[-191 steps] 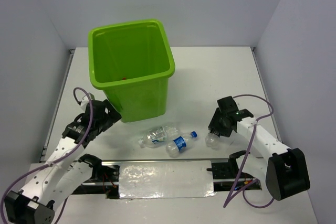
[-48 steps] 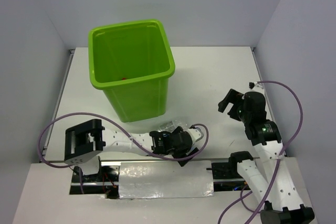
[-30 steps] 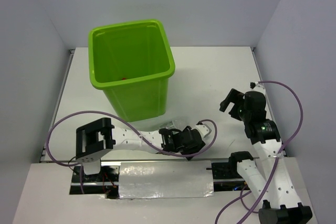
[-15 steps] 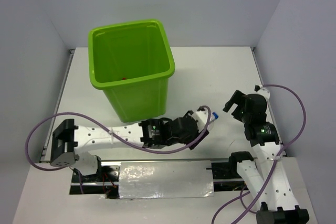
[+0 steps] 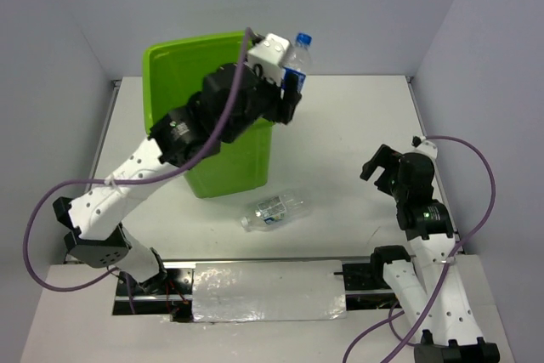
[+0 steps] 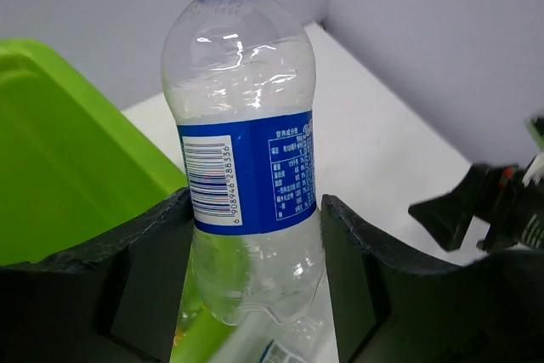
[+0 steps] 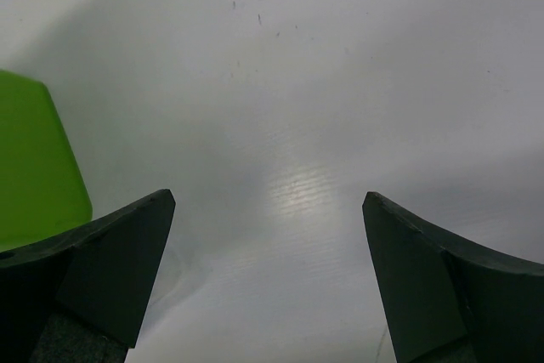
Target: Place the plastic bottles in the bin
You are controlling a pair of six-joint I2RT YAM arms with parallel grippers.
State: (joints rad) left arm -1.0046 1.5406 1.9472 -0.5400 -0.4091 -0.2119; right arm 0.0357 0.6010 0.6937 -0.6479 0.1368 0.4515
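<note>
The left gripper (image 6: 255,206) clamps a clear blue-labelled bottle (image 6: 242,125), just off the right rim of the glossy green bin (image 5: 234,163); the right gripper (image 7: 268,201) gapes empty above the matt white table (image 7: 297,82).

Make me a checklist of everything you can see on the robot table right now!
Surface: white table, with a silver sheet at the near edge.
Job's things: green bin standing upright; blue-capped bottle held upright up by the bin's rim; second bottle lying on the table in front of the bin.
Clutter: nothing seen.
Grippers: left gripper shut on the blue-capped bottle; right gripper open, holding nothing, over bare table.
Cables: purple cables loop off the left arm and the right arm, touching no bottle.
Surroundings: plain pale walls on three sides.
</note>
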